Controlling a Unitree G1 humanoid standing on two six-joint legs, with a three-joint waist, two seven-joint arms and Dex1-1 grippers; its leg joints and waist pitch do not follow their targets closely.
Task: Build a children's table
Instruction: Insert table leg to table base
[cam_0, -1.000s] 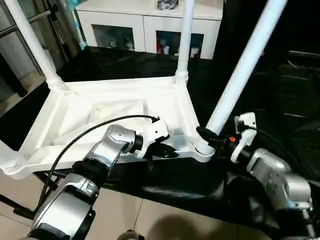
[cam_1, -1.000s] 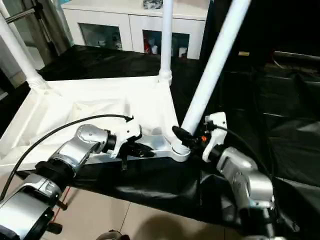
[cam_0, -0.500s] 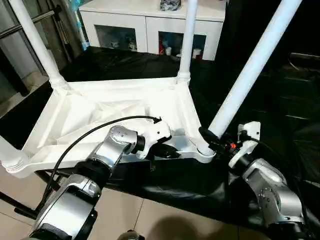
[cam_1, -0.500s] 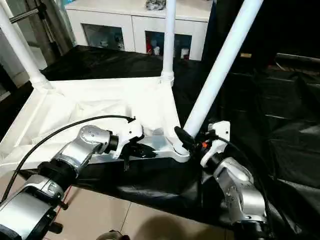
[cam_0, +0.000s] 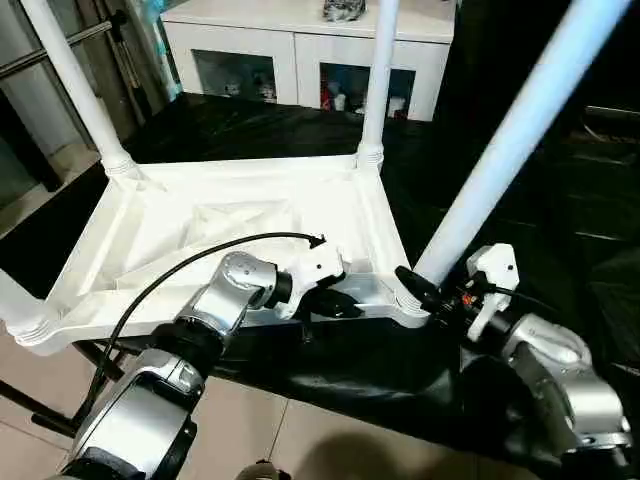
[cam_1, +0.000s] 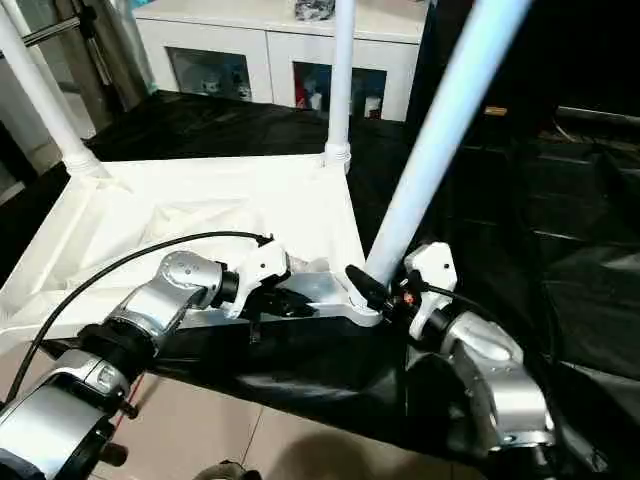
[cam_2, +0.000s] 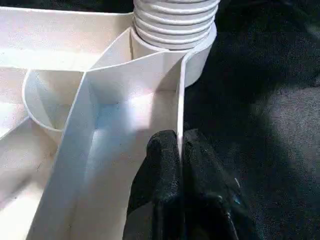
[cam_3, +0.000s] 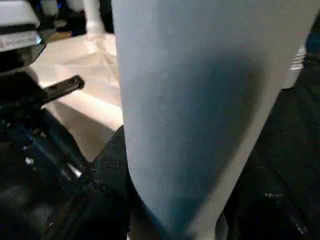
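My left fingers (cam_2: 172, 150) pinch the rim of the upturned white ribbed plastic tabletop (cam_0: 330, 205) on the black-draped bench (cam_0: 250, 125), steadying it; my right fingers (cam_0: 418, 290) clasp the leaning white tube leg (cam_0: 500, 150) at its socket.

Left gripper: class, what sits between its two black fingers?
In the left wrist view, the thin upright side wall of the white table top runs between the left gripper's fingers, which pinch it near the corner socket.

Surface (cam_0: 250, 125): draped in crinkled black sheeting, standing on a pale tiled floor (cam_0: 300, 440). Resting on it: children's table (cam_0: 230, 215), upside down, ribbed underside facing up, legs pointing upward
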